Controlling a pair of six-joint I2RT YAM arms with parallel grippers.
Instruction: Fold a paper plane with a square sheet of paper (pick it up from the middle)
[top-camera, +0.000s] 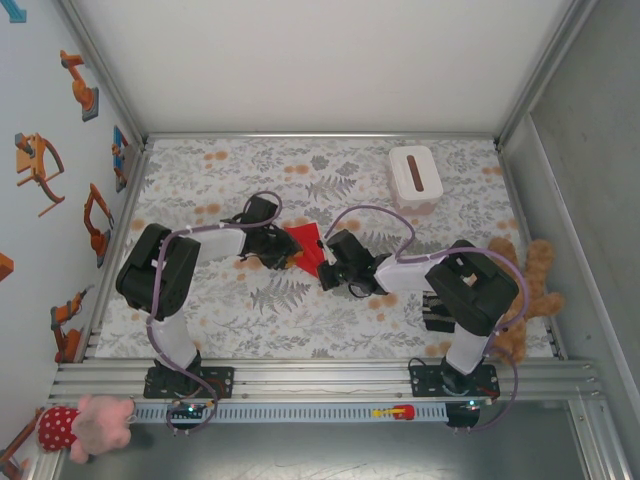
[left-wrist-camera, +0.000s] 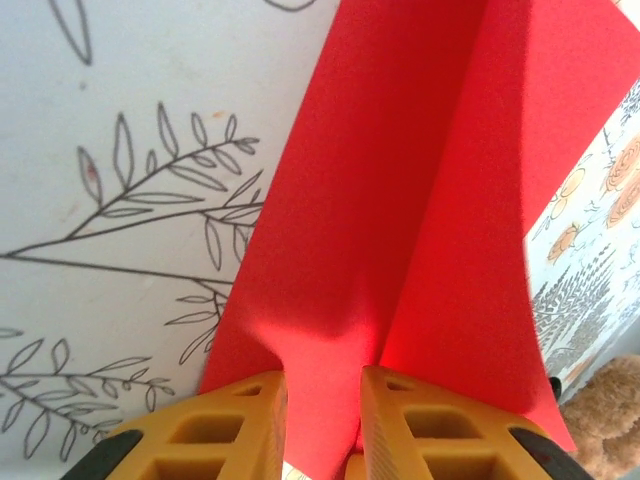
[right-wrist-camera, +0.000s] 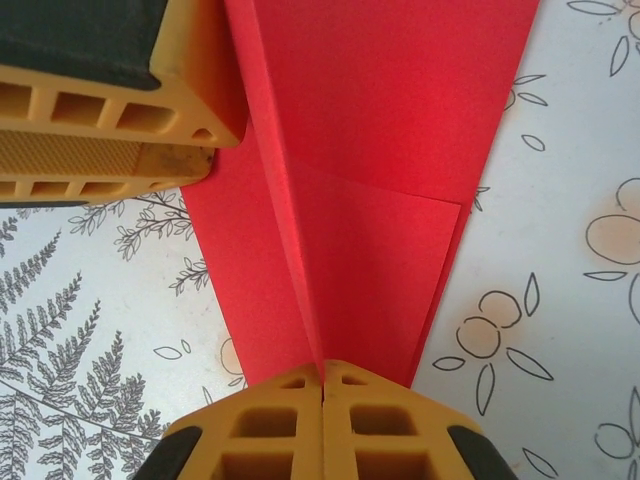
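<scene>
two claws meet over the middle of the table, only the right one clamped on the folded red paper (top-camera: 306, 246). the right gripper (right-wrist-camera: 322, 398) has its yellow fingers pressed flat together with no gap. the paper's raised centre crease runs straight into the seam between them, so it is pinching that ridge at the paper's narrow end. a flap spreads on either side of the crease, and the right one carries a folded-over layer whose edge crosses it. the left gripper (left-wrist-camera: 322, 420) stands a little parted, with a pleat of the paper filling the slot between its two fingers. the sheet buckles just ahead of one finger (left-wrist-camera: 235, 430), but the claw is not gripping that pleat. in the right wrist view, the left claw's fingers sit at the upper left, over the paper's edge beside the crease.

seen from above, the grippers face each other across the paper, close together, the left one at its left and the right one at its lower right. each arm rises from its base at the near rail, bends at a raised elbow, and sends its forearm inward and down, wrist low over the leaf-print cloth (top-camera: 300, 320). the paper is mid-table, well apart from the white box (top-camera: 414, 178) at the far right. a brown teddy bear (top-camera: 530, 285) sits off the cloth's right edge, beside the right arm's elbow.
</scene>
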